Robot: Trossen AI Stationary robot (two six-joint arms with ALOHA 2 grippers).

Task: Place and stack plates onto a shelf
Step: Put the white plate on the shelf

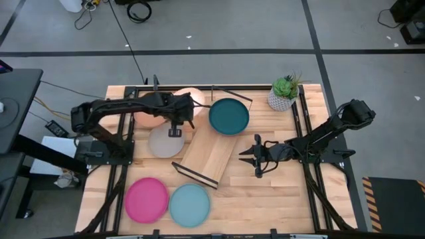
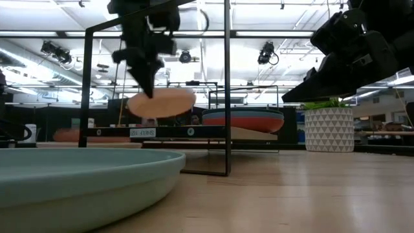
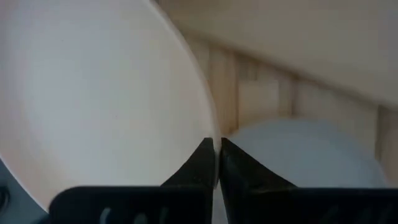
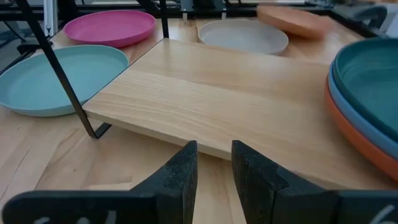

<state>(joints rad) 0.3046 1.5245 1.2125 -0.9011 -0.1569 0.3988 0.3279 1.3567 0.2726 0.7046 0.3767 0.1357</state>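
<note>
Closed on the rim of the peach plate (image 2: 161,102), the left gripper (image 1: 175,124) holds it in the air, nearly level, behind the grey plate (image 1: 164,142), near the table's (image 1: 265,192) back edge. Slightly parted and holding nothing, the right gripper (image 1: 254,156) hovers beside the shelf (image 1: 208,154), whose long axis runs diagonally. A teal-topped plate stack (image 1: 229,115) sits on its far end. Its front label is unreadable.

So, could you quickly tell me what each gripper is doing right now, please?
Left gripper: closed on the rim of the peach plate, held above the table.
Right gripper: open, empty.
</note>
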